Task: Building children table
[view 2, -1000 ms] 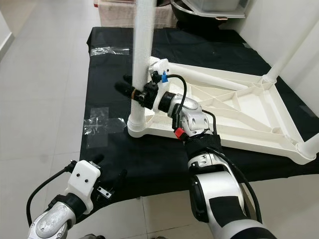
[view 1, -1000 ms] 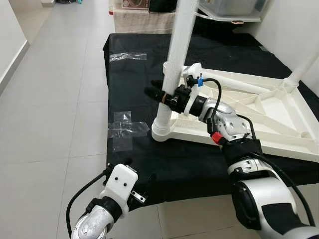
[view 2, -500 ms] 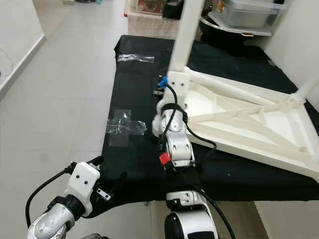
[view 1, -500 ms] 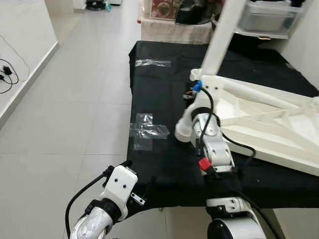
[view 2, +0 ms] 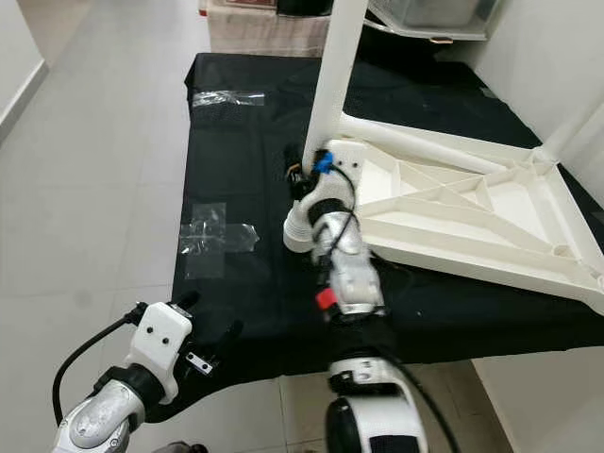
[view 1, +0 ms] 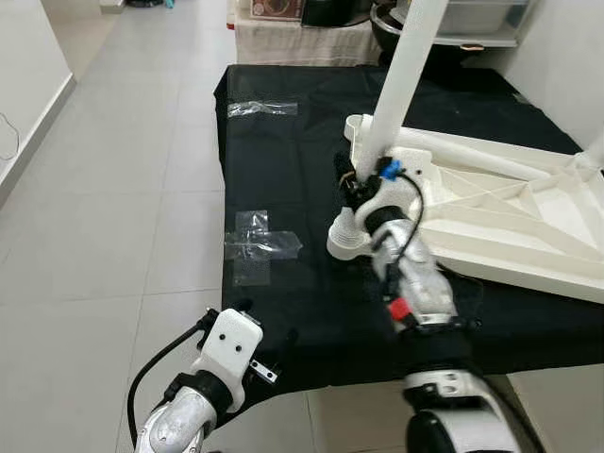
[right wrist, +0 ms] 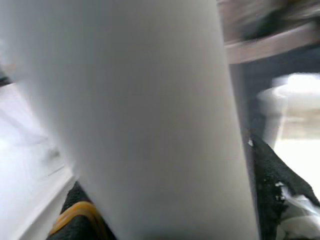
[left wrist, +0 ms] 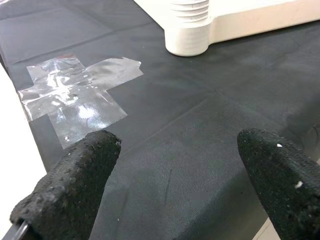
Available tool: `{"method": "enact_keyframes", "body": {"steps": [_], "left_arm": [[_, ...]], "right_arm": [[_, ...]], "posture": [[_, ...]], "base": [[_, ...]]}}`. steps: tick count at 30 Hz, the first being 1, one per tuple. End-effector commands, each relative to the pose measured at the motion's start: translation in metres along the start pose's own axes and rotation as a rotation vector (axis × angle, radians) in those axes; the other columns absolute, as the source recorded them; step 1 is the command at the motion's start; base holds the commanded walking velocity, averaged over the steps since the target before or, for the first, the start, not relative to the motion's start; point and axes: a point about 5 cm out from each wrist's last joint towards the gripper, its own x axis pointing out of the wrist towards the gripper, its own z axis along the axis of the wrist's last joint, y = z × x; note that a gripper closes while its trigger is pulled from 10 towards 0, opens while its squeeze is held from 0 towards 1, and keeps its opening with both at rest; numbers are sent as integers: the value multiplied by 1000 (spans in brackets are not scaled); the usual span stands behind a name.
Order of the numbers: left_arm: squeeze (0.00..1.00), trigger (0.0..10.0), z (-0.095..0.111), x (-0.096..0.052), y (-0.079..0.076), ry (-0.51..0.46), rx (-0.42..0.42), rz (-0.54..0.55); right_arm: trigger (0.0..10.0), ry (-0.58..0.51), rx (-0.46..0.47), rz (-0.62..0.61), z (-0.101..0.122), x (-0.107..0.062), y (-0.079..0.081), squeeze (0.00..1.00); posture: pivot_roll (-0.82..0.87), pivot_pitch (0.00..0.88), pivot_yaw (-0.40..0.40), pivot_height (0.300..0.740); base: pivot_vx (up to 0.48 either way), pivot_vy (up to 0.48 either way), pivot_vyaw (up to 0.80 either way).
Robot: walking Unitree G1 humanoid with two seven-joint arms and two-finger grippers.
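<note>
Fingers of my right gripper (view 1: 351,179) stand open around the white table leg (view 1: 401,75); left gripper (left wrist: 175,187) hangs spread beside the black cloth's (view 1: 283,311) edge.

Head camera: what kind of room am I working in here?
Probably a home, in a tiled hallway or living area. The floor is pale tile, a black cloth covers a low work surface holding the upturned white table, and a storage tub sits on a shelf behind.

The right arm is reaching forward, its right gripper (view 1: 351,179) open around a white post. The left gripper (left wrist: 175,190) is hanging low, fingers spread.
</note>
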Motion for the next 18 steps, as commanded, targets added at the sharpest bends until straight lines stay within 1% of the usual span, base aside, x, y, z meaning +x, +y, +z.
{"method": "enact_keyframes", "body": {"steps": [1,2,3,4,5,6,8,9,10,11,14,16,17,18], "left_arm": [[0,10000,-6,-1,-3,21,-8,-9],[0,10000,-6,-2,-3,22,-8,-9],[0,10000,-6,-2,-3,22,-8,-9],[0,10000,-6,-2,-3,23,-7,-11],[0,10000,-6,-1,-3,22,-6,-11],[0,10000,-6,-1,-3,22,-6,-11],[0,10000,-6,0,-3,21,-5,-12],[0,10000,-6,0,-3,21,-5,-12],[0,10000,-6,0,-3,21,-3,-10],[0,10000,-6,0,-3,21,-3,-10],[0,10000,-6,0,-3,24,0,-4],[0,10000,-6,-1,-3,24,0,-7],[0,10000,-6,-1,-3,25,0,-6],[0,10000,-6,-1,-3,25,0,-6]], "right_arm": [[10000,46,80,220,-4,-4,10,0],[10000,60,86,295,-2,-6,9,0],[10000,60,86,295,-2,-6,9,0],[10000,70,97,407,1,-8,10,0],[10000,89,106,515,5,-7,12,0],[10000,89,106,515,5,-7,12,0],[10000,109,113,636,8,-7,14,0],[10000,109,113,636,8,-7,14,0],[10000,110,105,679,9,-5,16,0],[10000,110,105,679,9,-5,16,0],[10000,134,40,806,15,12,27,0],[10000,165,-3,834,14,17,30,0],[10000,175,-21,829,14,18,30,0],[10000,175,-21,829,14,18,30,0]], "posture": [[131,118,-110,740],[131,118,-110,740],[131,118,-110,740],[138,111,-114,740],[141,124,-117,740],[141,124,-117,740],[141,128,-116,740],[141,128,-116,740],[143,120,-117,740],[143,120,-117,740],[149,122,-120,740],[150,123,-117,740],[150,125,-119,740],[150,125,-119,740]], "base": [[0,0,0],[0,0,0],[0,0,0],[0,0,0],[0,0,0],[0,0,0],[0,0,0],[0,0,0],[0,0,0],[0,0,0],[0,0,0],[0,0,0],[0,0,0],[0,0,0]]}}
